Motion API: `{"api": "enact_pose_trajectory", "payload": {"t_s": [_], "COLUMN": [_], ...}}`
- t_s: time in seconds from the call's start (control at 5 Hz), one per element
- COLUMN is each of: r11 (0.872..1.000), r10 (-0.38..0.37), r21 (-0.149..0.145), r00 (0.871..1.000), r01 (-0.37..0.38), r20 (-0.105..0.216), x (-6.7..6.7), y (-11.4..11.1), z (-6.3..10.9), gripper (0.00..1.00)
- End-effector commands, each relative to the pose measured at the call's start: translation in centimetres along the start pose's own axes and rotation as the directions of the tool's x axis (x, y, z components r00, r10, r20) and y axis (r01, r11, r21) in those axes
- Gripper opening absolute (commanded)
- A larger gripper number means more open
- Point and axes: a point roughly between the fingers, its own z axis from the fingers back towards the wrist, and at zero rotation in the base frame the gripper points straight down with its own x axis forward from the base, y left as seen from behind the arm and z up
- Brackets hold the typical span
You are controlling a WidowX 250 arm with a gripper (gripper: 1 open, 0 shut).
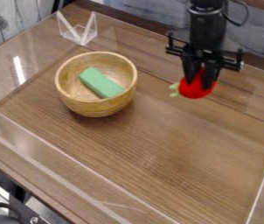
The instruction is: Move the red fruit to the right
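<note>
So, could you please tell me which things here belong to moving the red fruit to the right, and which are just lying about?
Part of the job:
- the red fruit, held right of the bowl
- the pincer, shut on the fruit

Just lying about:
- the wooden bowl
- the green block lying in the bowl
</note>
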Motion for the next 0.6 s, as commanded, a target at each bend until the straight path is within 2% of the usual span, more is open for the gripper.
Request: {"api": "enact_pose_trajectory", "payload": {"t_s": [0.0, 0.2, 0.4], "r11": [0.998, 0.991, 0.981], "r10": [-0.057, -0.136, -0.194], "r21": [0.009, 0.009, 0.012], "r00": [0.998, 0.990, 0.980], "r01": [0.057, 0.136, 0.194], "r20": [0.040, 0.034, 0.039], "x": [0.3, -0.3, -0.5], "y": [-0.2, 1.0, 2.3], "z": [0.2, -1.6, -3.4], "gripper": [0.00, 0.00, 0.00]}}
